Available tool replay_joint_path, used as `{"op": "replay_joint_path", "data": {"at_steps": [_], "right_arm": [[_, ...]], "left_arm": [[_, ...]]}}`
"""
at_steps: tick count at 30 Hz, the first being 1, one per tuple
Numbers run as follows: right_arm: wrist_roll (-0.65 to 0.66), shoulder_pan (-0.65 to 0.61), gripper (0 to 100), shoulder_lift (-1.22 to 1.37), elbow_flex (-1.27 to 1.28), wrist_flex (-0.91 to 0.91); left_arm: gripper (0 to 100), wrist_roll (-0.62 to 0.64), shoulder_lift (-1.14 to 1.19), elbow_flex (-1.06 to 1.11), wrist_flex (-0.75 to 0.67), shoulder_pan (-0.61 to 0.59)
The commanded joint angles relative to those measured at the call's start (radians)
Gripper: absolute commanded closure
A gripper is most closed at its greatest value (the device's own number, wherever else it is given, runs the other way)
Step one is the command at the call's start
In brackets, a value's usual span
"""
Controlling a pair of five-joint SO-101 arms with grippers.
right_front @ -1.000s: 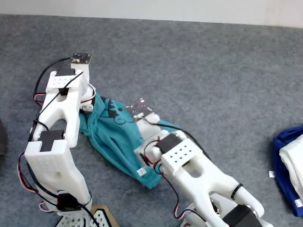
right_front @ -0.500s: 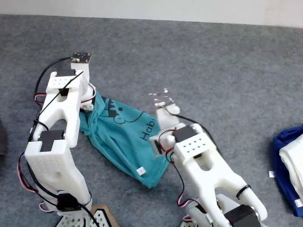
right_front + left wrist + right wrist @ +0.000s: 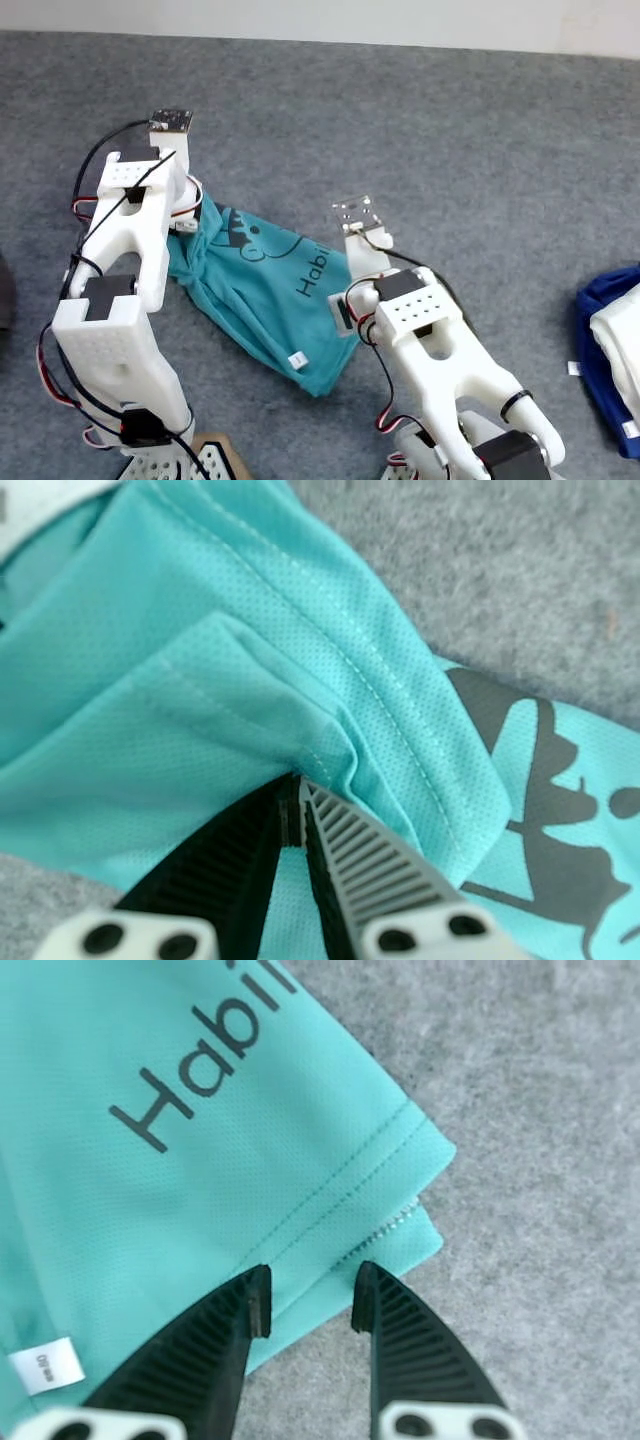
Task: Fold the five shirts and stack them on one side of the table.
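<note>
One teal shirt [image 3: 265,290] was noted lying rumpled at centre-left of the high frame on the grey counter [image 3: 450,130]. A fold was held clenched in the left gripper [image 3: 298,785]. The right gripper [image 3: 311,1290] was seen released, jaws spread over the hem corner. At the right edge, a white garment [image 3: 622,340] was logged lying on a blue garment [image 3: 598,283].

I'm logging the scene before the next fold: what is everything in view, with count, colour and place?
teal shirt: one, teal with dark print, crumpled on the table between the arms
blue shirt: one, dark blue, right edge of the high view
white shirt: one, white, on or against the blue shirt
dark object: one, blackish, left edge, too cut off to identify
table: one, grey
left gripper: one, black, shut on a fold of the teal shirt
right gripper: one, black, open at the teal shirt's hem
</note>
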Motion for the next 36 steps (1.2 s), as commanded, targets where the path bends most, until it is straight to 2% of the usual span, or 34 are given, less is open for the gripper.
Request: {"op": "replay_joint_path", "data": {"at_steps": [1, 7, 11, 16, 23, 27, 36], "right_arm": [[-0.006, 0.038, 84.9, -0.008, -0.004, -0.008], [0.041, 0.11, 84.9, -0.007, 0.004, 0.012], [0.043, 0.113, 84.9, -0.005, 0.015, 0.015], [0.038, 0.033, 84.9, -0.004, 0.031, -0.016], [0.035, -0.016, 84.9, -0.004, 0.074, -0.074], [-0.009, -0.068, 84.9, -0.004, 0.073, -0.077], [-0.012, -0.097, 84.9, -0.004, 0.073, -0.077]], "left_arm": [[99, -0.012, -0.007, -0.005, -0.029, 0.008], [99, -0.012, -0.007, -0.007, -0.031, 0.008], [99, -0.012, -0.007, -0.007, -0.031, 0.012], [99, -0.012, -0.005, -0.007, -0.031, 0.01], [99, -0.012, -0.005, -0.008, -0.031, 0.007], [99, -0.012, -0.005, -0.01, -0.031, 0.007], [99, -0.012, -0.005, -0.012, -0.031, 0.007]]}}
